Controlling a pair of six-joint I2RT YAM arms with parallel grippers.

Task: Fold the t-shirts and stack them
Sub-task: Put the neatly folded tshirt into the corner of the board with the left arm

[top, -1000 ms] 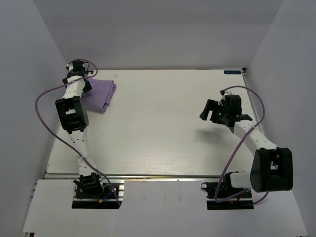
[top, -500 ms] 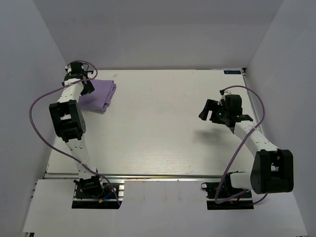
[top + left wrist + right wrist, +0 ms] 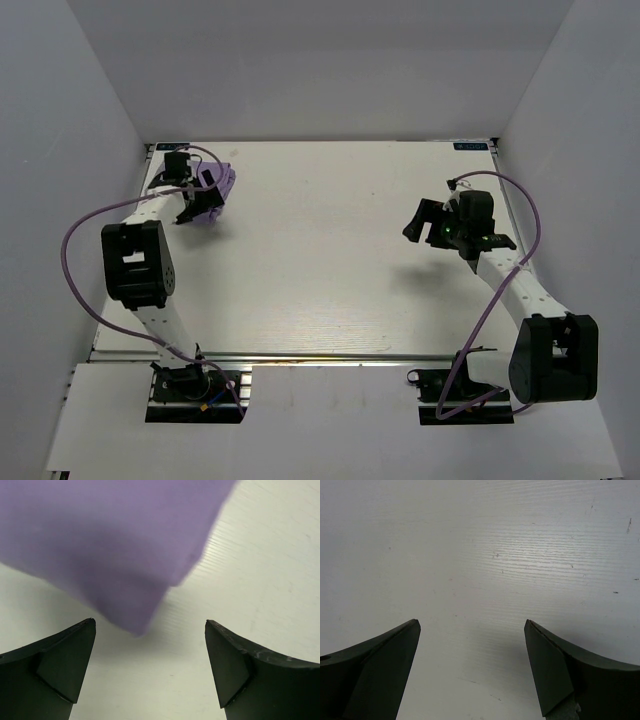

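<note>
Left arm [image 3: 135, 265] swung in from far corner; left jaws now over folded t-shirt [image 3: 110, 535]. Jaws wide, empty; shirt corner just ahead, between tips. Right jaws wide, empty, over bare worktop [image 3: 320, 260]. Risk: closing here pinches top layer only, fold unravels.

No txt, nos. or brand names were legible in any view. Only candidates were two small dark labels [image 3: 472, 146] at far-left and far-right edges of the table [image 3: 330, 250], top cam; their print was too small to read. Both wrist cams showed no writing at all.
</note>
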